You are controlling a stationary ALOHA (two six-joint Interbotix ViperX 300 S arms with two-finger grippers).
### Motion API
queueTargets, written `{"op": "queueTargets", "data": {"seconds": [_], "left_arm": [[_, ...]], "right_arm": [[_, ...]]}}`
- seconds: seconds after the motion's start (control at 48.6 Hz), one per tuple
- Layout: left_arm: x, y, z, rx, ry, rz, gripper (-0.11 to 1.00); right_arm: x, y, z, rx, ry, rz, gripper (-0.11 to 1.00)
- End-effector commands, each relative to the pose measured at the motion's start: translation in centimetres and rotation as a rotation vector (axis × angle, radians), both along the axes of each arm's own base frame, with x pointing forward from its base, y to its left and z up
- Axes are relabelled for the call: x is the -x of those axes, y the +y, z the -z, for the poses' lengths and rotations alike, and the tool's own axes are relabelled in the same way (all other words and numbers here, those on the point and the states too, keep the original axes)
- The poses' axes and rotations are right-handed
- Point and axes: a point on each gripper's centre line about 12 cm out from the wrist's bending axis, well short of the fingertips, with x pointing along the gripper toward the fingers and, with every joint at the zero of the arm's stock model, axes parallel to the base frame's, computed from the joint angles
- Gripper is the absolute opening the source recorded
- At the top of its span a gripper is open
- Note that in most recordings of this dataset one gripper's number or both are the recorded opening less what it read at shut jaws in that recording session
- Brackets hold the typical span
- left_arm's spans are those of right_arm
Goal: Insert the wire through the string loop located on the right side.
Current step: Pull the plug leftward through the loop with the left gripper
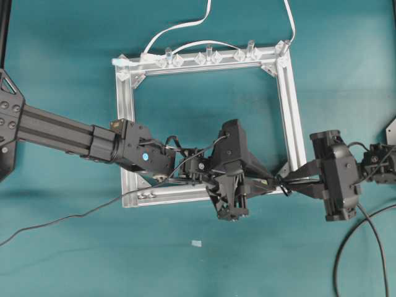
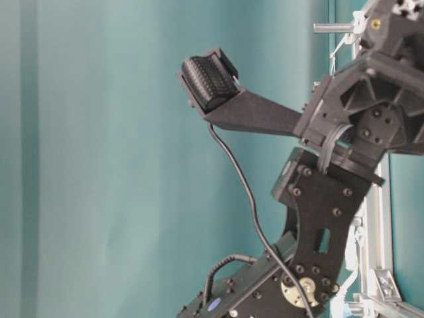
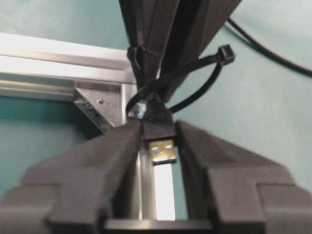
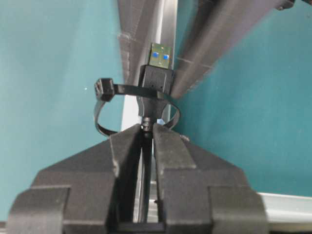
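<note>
While right gripper (image 4: pixel 147 139) pinches wire (image 4: pixel 146 161) behind loop (image 4: pixel 134 109), USB plug (image 4: pixel 157 73) already through; your left gripper (image 3: pixel 161 141) clamps plug. Pull-through remains.

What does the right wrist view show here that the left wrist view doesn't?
Right wrist alone: the right gripper shut on the wire just behind the plug, whose blue-insert face shows. Left wrist alone: the left gripper closed on the plug, and the frame corner bracket. Both: the plug and the string loop, a black zip-tie ring.
</note>
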Motion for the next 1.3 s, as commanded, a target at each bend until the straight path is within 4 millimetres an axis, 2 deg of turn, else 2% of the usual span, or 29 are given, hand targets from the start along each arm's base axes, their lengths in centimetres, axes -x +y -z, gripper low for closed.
{"op": "queueTargets", "data": {"seconds": [0.0, 1.213, 1.275], "left_arm": [[-0.46, -0.48, -1.94, -0.005, -0.045, 0.013, 0.22], [-0.31, -0.7, -2.08, -0.004, -0.044, 0.017, 0.23], [-0.29, -0.71, -2.04, -0.005, -0.041, 0.018, 0.23]], "right_arm": [[-0.21, -0.02, -0.39, 0.0, -0.021, 0.003, 0.1], [0.41, -0.27, 0.17, 0.0, -0.001, 0.009, 0.11], [0.44, -0.35, 0.12, -0.002, -0.003, 0.014, 0.2]]}}
